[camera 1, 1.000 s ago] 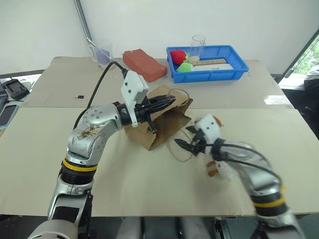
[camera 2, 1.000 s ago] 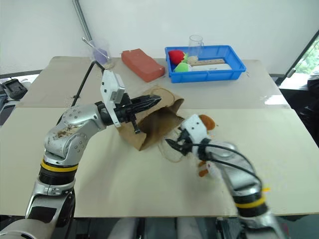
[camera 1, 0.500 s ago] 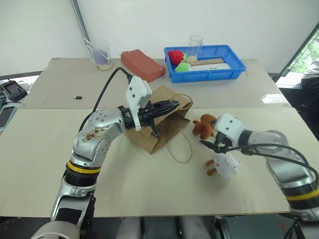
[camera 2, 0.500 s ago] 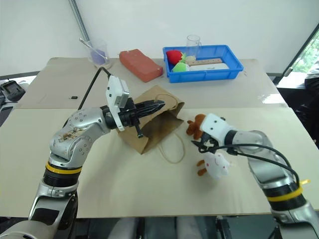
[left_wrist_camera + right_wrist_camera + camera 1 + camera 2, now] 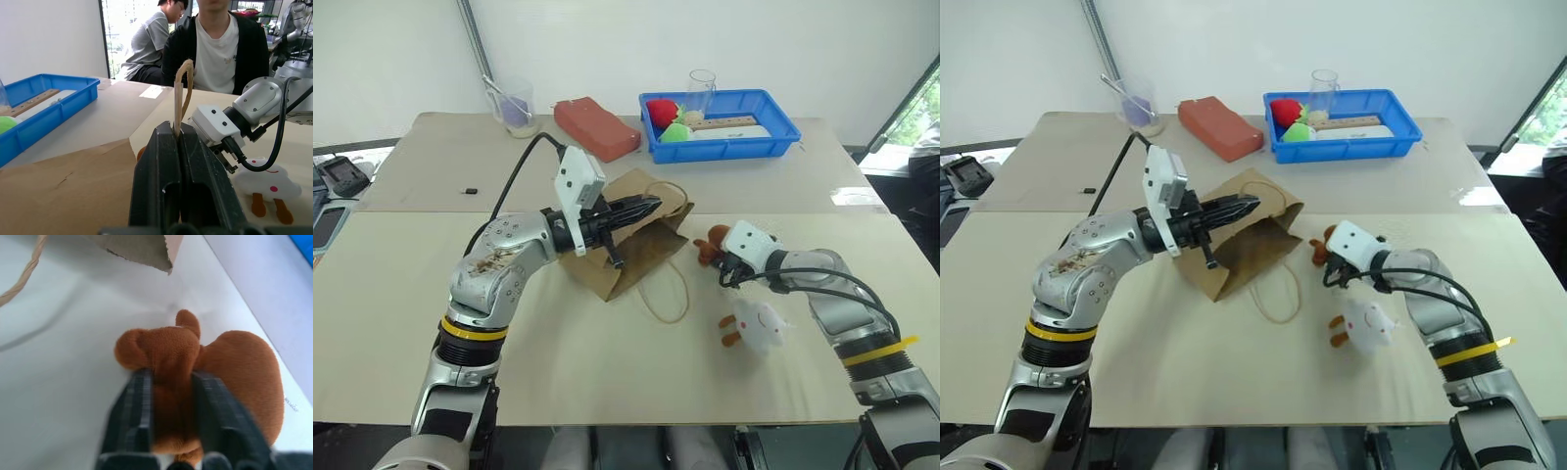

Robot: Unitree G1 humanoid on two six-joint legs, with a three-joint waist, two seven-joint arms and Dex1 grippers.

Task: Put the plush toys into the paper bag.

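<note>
The brown paper bag lies on its side on the table, mouth towards the right. My left gripper is shut on its upper cord handle and holds the mouth lifted. The reddish-brown plush toy sits just right of the bag's mouth. My right gripper is shut on it, one finger on each side of its body. The round white plush toy with orange feet lies on the table nearer to me, untouched.
A blue tray at the back holds red and green toys, a ruler and a glass. A reddish block and a plastic cup stand at the back left. The bag's other handle loop lies on the table. Two people sit beyond the table.
My right gripper moved from the bag's handle loop, past the white toy, to the reddish-brown toy and closed on it. The left gripper kept its hold on the bag.
</note>
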